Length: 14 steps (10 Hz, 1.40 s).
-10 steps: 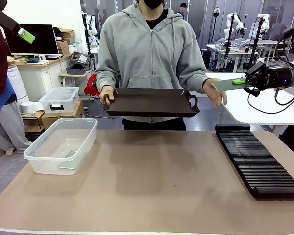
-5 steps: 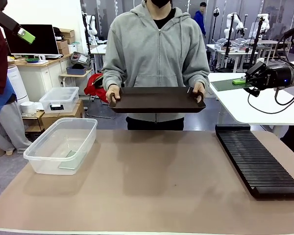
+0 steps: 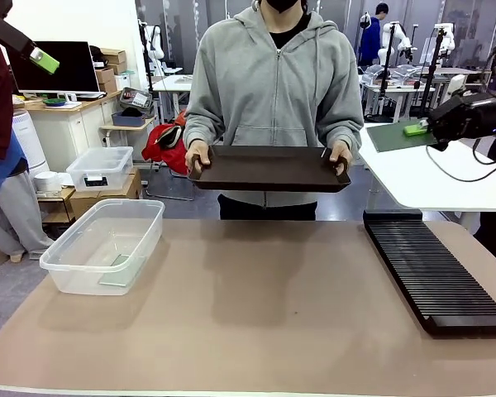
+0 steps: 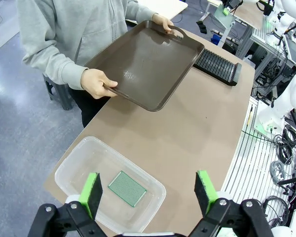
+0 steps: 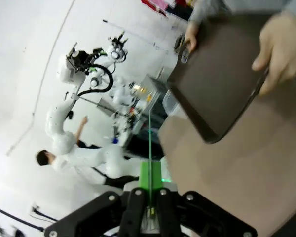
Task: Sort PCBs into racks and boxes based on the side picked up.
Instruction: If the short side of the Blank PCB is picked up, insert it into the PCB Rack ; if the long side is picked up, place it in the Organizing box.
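Grips PCB by one edge in right gripper, board level, long axis toward picture left; hangs high above far end of rack, slots below and nearer. Spreads left gripper wide over box, second PCB flat inside

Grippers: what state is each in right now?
Left gripper: open, holding nothing.
Right gripper: shut on a PCB, gripped at its edge.

Tan table: clear tub, black rack.
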{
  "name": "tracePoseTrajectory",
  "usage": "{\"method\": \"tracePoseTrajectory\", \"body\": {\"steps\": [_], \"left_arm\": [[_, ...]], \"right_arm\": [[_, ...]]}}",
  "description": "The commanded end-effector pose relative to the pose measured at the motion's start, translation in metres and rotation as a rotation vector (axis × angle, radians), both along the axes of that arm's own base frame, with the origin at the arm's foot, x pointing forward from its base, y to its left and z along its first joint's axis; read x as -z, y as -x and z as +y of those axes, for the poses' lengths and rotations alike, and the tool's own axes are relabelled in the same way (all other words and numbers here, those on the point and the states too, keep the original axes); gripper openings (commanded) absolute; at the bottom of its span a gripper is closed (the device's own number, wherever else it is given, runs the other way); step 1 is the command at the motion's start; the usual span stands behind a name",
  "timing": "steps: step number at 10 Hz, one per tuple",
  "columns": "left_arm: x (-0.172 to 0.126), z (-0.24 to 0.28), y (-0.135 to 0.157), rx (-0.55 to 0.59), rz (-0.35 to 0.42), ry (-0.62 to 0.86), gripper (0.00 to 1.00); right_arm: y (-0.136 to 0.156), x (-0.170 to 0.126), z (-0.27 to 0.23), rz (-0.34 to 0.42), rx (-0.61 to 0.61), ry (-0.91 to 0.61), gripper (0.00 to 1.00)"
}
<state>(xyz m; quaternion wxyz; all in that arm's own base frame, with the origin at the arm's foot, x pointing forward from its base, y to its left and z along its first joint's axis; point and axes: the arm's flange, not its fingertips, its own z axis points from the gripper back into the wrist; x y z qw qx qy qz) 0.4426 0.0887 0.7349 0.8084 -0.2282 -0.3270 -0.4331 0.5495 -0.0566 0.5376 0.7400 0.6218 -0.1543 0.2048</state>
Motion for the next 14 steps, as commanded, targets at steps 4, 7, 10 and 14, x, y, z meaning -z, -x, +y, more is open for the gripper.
{"method": "tracePoseTrajectory", "body": {"steps": [4, 7, 10, 14], "left_arm": [[0.001, 0.0, 0.0, -0.007, -0.003, 0.004, 1.0], [0.001, 0.0, 0.0, -0.007, -0.003, 0.004, 1.0], [0.001, 0.0, 0.0, -0.007, -0.003, 0.004, 1.0], [0.001, 0.0, 0.0, -0.007, -0.003, 0.004, 1.0]], "right_arm": [[0.019, 0.004, -0.05, -0.597, 0.089, 0.053, 0.02], [0.034, 0.026, -0.082, -0.813, 0.021, 0.117, 0.02], [0.022, 0.006, -0.07, -0.7, 0.053, 0.083, 0.02], [0.008, 0.023, -0.065, -0.807, -0.122, 0.093, 0.02]]}}
